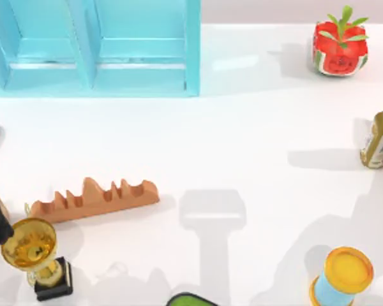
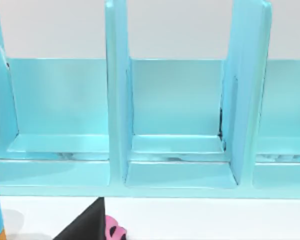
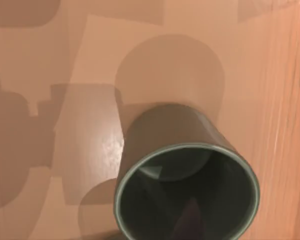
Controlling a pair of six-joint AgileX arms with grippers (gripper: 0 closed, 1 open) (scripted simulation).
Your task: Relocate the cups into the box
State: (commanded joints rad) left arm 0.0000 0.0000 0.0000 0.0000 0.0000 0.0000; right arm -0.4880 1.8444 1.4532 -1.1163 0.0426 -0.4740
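Box [image 1: 96, 48] at back left; can [image 1: 342, 279] front right – trophy [image 1: 35, 255] (front left) beside rack [image 1: 92, 199].

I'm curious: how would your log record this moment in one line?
box: far left, compartments bare | cup: upright, close under right wrist camera | stage: none boxed

The top view is bright and evenly lit, the white table [image 1: 242, 127] almost washed out. Soft grey shadows fall on it: a broad arm-shaped one near the middle, and one stretching left from the bottle [image 1: 380, 137] at the right. The shelf [image 2: 175, 150] looks crisp, with faint sheen. Under the cup [image 3: 185, 175], overlapping shadows cross a warm, glossy wooden surface [image 3: 285, 100] with slight blur.
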